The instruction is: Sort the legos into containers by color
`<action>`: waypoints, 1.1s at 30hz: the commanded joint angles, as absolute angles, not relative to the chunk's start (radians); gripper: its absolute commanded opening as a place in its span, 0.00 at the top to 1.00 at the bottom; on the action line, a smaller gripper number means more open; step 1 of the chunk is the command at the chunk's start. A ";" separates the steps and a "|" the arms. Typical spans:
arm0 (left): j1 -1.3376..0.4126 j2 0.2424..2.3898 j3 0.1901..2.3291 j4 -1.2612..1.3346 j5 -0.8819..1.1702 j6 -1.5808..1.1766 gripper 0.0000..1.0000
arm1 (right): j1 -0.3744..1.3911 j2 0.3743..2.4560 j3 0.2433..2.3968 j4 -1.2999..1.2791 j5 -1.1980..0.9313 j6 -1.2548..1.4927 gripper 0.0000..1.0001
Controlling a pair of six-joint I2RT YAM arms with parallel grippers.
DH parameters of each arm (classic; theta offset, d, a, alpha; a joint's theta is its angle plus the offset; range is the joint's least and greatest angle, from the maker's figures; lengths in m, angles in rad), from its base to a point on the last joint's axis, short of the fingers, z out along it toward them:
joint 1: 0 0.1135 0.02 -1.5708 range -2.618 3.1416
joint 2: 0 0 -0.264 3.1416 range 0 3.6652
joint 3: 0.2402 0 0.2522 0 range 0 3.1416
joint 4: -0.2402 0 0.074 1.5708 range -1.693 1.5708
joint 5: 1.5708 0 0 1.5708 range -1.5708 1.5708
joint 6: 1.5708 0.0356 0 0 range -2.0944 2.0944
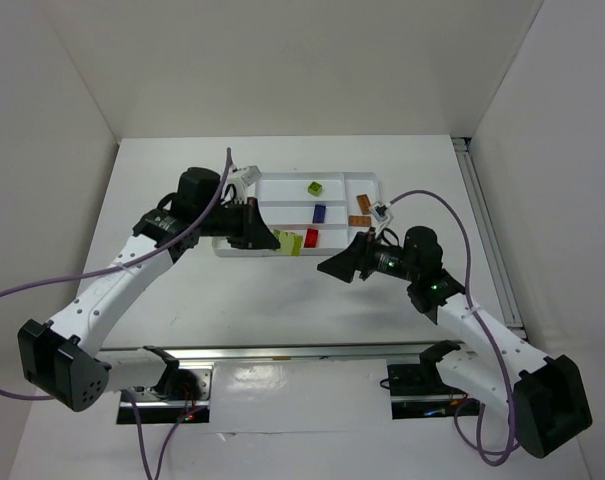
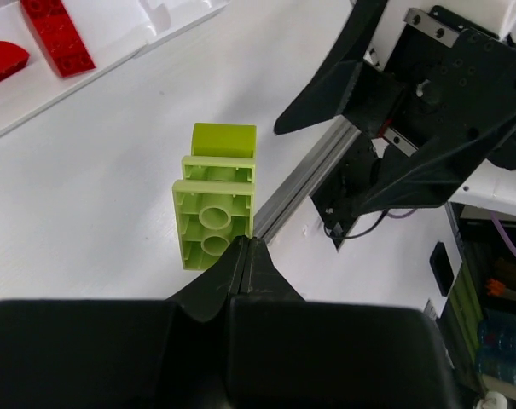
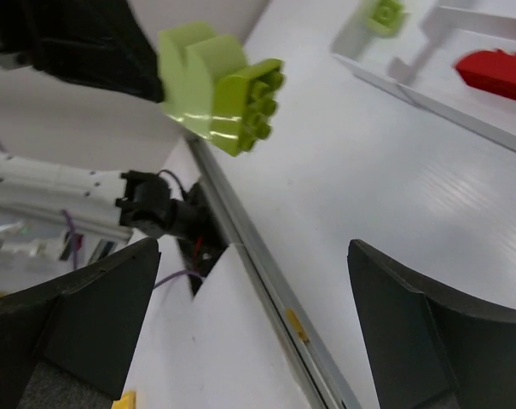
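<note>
My left gripper [image 1: 272, 238] is shut on the edge of a pale yellow-green lego [image 2: 213, 223] with a lime brick [image 2: 224, 139] stuck to its far end. The pair hangs above the table, just in front of the white tray [image 1: 282, 181], whose compartments are the containers. In the right wrist view the same lego [image 3: 219, 85] hangs at the upper left. My right gripper [image 1: 337, 258] stands wide open a little to the right of it, pointing at it, with nothing between its fingers [image 3: 95, 315]. In the tray lie a lime lego [image 1: 315, 187], a red one [image 1: 311, 237] and orange ones [image 1: 363, 203].
A dark blue brick [image 1: 319, 212] also lies in the tray. A metal rail [image 1: 312, 352] runs along the near table edge between the arm bases. Purple cables [image 1: 437, 205] loop off both arms. White walls close in the table on three sides.
</note>
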State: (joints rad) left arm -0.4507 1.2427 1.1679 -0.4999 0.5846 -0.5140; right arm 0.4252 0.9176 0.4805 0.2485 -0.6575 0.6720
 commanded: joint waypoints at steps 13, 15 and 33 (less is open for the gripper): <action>-0.426 1.198 1.239 -0.495 0.779 -0.472 1.00 | 0.451 1.164 0.474 0.856 -0.962 0.799 0.04; -0.426 1.189 1.239 -0.486 0.793 -0.472 1.00 | 0.451 1.189 0.474 0.902 -0.974 0.828 0.02; -0.426 1.170 1.212 -0.468 0.833 -0.472 1.00 | 0.502 1.396 0.583 1.186 -1.015 0.954 0.07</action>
